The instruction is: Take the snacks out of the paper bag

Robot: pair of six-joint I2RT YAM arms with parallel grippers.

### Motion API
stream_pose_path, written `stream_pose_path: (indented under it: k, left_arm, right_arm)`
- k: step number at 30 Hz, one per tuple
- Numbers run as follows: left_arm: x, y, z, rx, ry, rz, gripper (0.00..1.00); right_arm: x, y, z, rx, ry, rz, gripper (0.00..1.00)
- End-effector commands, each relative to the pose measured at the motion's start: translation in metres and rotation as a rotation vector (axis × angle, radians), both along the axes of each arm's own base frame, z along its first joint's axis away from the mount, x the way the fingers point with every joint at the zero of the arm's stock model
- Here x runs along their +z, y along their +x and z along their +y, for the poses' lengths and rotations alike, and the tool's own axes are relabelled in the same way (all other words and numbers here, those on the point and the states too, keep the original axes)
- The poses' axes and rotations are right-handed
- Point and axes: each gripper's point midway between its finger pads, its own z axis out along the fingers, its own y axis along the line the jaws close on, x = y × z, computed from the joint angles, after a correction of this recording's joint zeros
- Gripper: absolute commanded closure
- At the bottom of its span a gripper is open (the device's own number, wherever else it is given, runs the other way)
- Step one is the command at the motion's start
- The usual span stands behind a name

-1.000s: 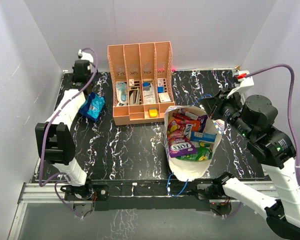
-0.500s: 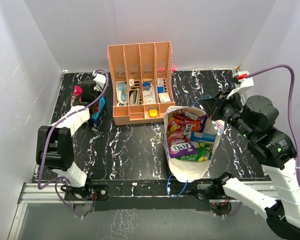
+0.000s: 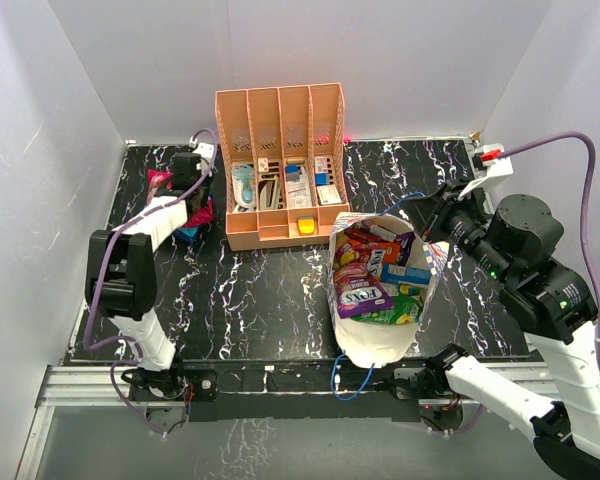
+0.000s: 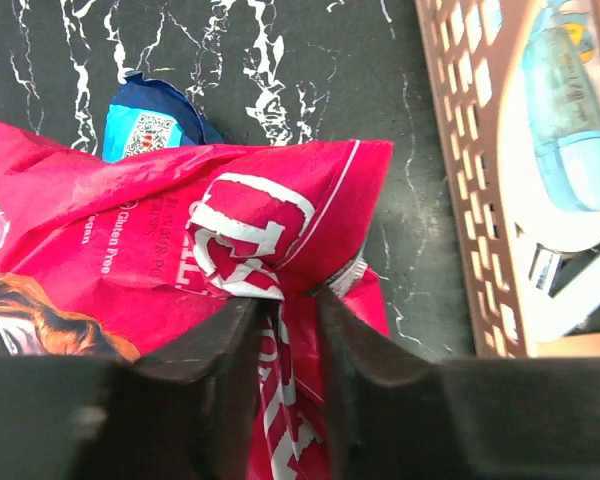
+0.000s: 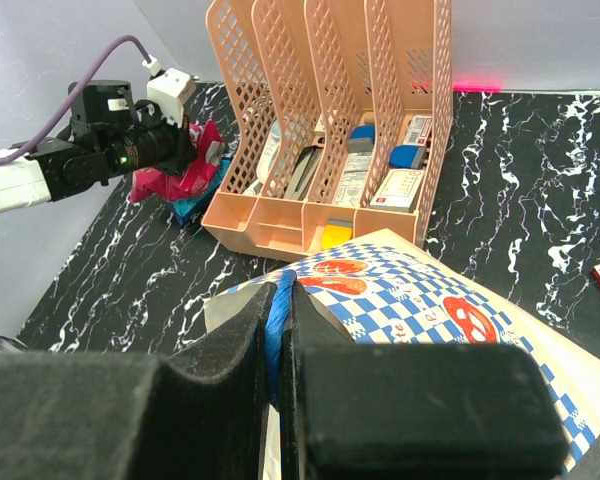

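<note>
Top external view: nearest the arms, the paper bag (image 3: 380, 345) sits open on the black marbled desk (image 3: 270, 290), right of centre, with a heap of snacks (image 3: 365, 295) inside, purple, green, blue and red among them. At its far right rim the right claw (image 5: 283, 300) is clenched on the bag's blue cord handle (image 5: 272, 310). Farther back on the left, just beside the orange organizer (image 3: 280, 165), the left claw (image 4: 285, 300) nips a fold of a pink-red snack packet (image 4: 180, 240), which lies over a blue packet (image 4: 145, 130).
</note>
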Motion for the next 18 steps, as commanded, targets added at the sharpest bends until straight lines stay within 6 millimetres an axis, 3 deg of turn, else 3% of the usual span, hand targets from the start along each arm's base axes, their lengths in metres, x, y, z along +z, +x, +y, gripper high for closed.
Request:
stream_pose_path:
  k: [1,2,3,5,13,18]
  left_arm:
    - [0.062,-0.009,-0.013,0.04,-0.139,-0.097,0.65]
    - [0.071,-0.011,-0.014,0.059,-0.167,-0.103,0.55]
    - [0.081,-0.014,-0.014,0.079,-0.192,-0.111,0.38]
    - [0.108,-0.019,-0.018,0.122,-0.27,-0.142,0.26]
    - [0.172,-0.068,-0.058,0.047,-0.596,-0.206,0.13]
    - [0.214,-0.126,-0.127,-0.252,-0.869,-0.245,0.19]
  right_arm:
    - [0.029,-0.003,0.003,0.013,0.073,-0.076,0.92]
    - [0.03,-0.003,0.004,0.017,0.078,-0.073,0.92]
    - [0.03,-0.003,0.005,0.02,0.083,-0.072,0.92]
    - [0.032,-0.003,0.006,0.025,0.092,-0.072,0.92]
    - [0.032,-0.006,0.006,0.019,0.124,-0.053,0.92]
    - [0.029,-0.009,0.004,0.012,0.142,-0.043,0.92]
